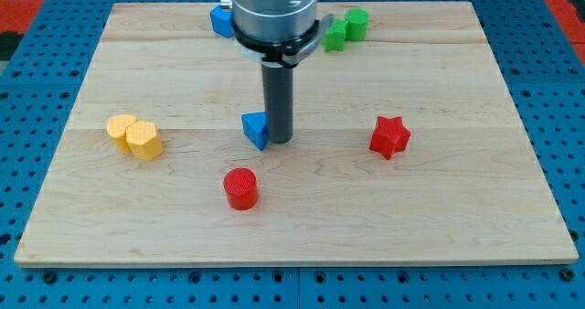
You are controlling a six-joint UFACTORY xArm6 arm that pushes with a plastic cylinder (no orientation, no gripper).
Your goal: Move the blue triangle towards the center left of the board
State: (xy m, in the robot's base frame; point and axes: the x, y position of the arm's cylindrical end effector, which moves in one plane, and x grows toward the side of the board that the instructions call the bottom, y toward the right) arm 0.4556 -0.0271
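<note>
Yellow blocks (134, 135) lie at nine o'clock, in the path of the blue triangle (256, 130), which sits just left of centre. My tip (279, 140) is pressed against its three o'clock side; no hand is fitted. An off-centre push could spin the triangle aside, toward the red cylinder (241, 187)

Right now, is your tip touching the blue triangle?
Touching, it seems. In the camera view my tip sits right against the blue triangle on the view's right side, and no strip of board shows between them.
</note>
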